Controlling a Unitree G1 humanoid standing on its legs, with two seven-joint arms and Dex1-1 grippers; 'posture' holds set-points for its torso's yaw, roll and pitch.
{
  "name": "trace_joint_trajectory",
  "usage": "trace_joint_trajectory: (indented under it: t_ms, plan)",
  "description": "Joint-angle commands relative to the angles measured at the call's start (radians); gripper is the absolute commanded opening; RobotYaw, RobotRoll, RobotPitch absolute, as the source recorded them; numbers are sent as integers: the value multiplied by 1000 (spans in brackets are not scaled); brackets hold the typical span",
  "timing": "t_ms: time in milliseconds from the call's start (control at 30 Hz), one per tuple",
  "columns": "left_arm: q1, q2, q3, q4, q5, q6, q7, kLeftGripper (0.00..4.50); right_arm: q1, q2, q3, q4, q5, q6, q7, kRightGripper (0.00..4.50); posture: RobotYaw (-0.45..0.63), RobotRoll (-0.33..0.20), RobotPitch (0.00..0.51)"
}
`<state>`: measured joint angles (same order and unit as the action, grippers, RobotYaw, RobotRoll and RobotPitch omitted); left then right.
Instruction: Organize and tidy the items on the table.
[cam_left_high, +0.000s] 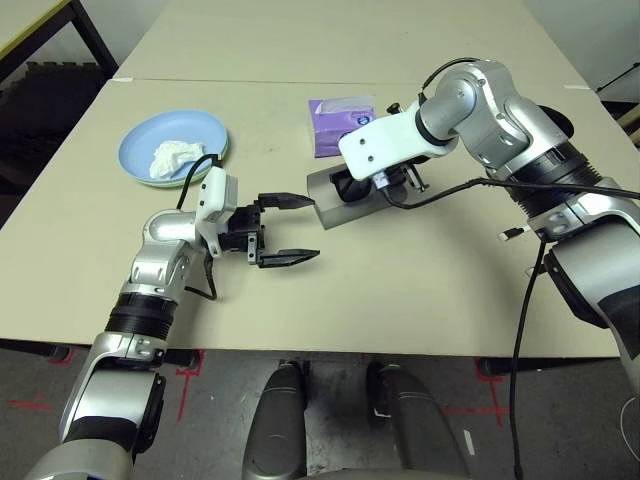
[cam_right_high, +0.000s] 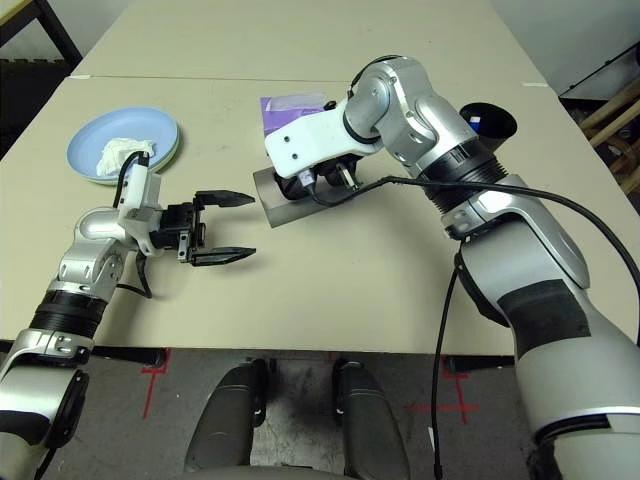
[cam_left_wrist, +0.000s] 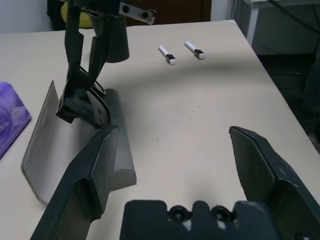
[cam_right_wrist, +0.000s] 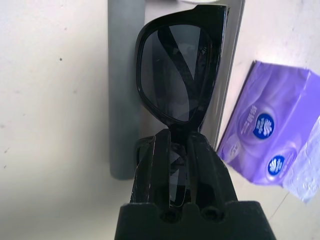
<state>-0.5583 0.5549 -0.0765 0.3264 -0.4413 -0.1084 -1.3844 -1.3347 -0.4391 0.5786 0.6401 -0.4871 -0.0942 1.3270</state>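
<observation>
Two hands are working at mid-frame over the desk (cam_left_high: 420, 290): the right hand (cam_right_wrist: 177, 145) is gripping the black sunglasses (cam_right_wrist: 180, 70) above the open grey glasses case (cam_left_high: 325, 200). The left hand (cam_left_high: 285, 230) is hovering released just left of the case, while the crumpled tissue (cam_left_high: 172, 158) is lying on the blue plate (cam_left_high: 140, 140) at upper left.

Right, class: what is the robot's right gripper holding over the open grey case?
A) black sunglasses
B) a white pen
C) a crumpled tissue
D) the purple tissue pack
A: the right gripper is shut on the black sunglasses, just above the grey glasses case, whose lid stands open.
</observation>
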Motion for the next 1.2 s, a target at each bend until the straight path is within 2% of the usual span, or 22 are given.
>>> trace_joint_trajectory:
  t_ms: [33,733,1200]
  plan:
    - [28,6,8,-54,9,19,8,4500,-19,16,13,50,-21,-40,-29,362,207,0,224]
    - [77,27,26,-138,13,58,43,4500,-14,92,14,163,-65,-82,-79,362,243,0,224]
    - [71,26,20,-124,16,51,31,4500,-24,79,4,174,-62,-64,-45,362,225,0,218]
